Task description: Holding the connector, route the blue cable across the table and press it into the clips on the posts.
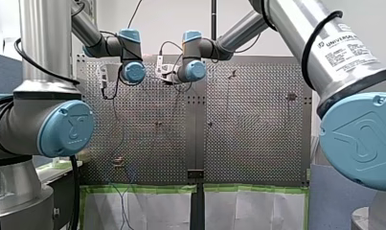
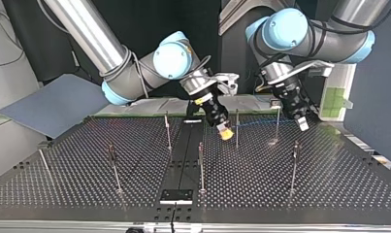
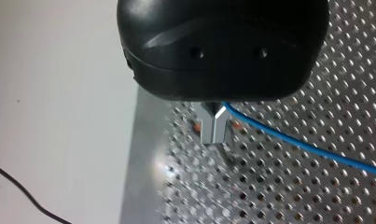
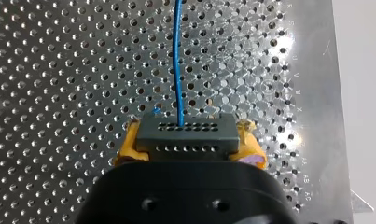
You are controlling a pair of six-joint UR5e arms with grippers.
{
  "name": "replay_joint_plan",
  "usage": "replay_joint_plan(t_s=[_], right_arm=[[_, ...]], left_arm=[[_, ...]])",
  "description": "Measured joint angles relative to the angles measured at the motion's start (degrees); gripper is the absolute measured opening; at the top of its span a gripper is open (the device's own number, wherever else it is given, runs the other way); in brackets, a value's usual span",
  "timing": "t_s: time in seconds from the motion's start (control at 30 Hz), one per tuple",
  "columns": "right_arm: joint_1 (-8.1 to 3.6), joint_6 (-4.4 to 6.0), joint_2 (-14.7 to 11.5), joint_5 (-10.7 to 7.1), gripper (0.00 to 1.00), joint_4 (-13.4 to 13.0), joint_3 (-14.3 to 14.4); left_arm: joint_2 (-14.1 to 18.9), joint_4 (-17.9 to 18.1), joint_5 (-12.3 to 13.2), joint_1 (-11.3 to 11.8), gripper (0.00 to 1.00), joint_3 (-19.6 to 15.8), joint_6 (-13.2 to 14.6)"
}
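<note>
Gripping the connector (image 4: 183, 133) between its yellow pads (image 4: 128, 145), my right gripper (image 4: 188, 140) is closed on that dark block so that the blue cable (image 4: 177, 60) leaves straight ahead of it over the perforated table (image 2: 329, 184). This gives that end of the line a firm anchor. My left gripper (image 3: 215, 128) has its metal fingers (image 3: 209, 130) pinched narrow, and the cable comes out from between them and trails off to one side. That pinch looks meant to steer the line more than to carry it. In the top view the cable hangs as a thin blue span between the two grippers, low over the far part of the table and close by two posts (image 2: 236, 127). With both ends held, the span can be drawn taut and lowered into a clip. I cannot tell whether it touches either post, and the clips are too small to make out. By my reading, the routing is at an early stage.
</note>
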Motion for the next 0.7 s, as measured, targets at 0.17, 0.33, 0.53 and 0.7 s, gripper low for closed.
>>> replay_joint_plan(t_s=[0.17, 0.33, 0.53, 0.7], right_arm=[[0.07, 0.09, 1.14, -0.59, 0.00, 0.37, -2.28], [0.07, 0.26, 1.77, -1.09, 0.00, 0.54, -4.04], [0.04, 0.67, 3.03, -1.49, 0.00, 0.88, -5.88], [0.32, 0.71, 4.57, -1.71, 0.00, 1.57, -7.77]], left_arm=[[-1.81, 0.48, 1.22, 1.81, 0.00, 0.76, -0.75], [-2.12, 0.72, 1.71, 2.83, 0.00, 1.72, -1.06], [-2.14, 0.49, 2.10, 3.86, 0.00, 2.98, -1.42], [-2.23, -0.01, 2.71, 4.86, 0.00, 3.88, -1.72]])
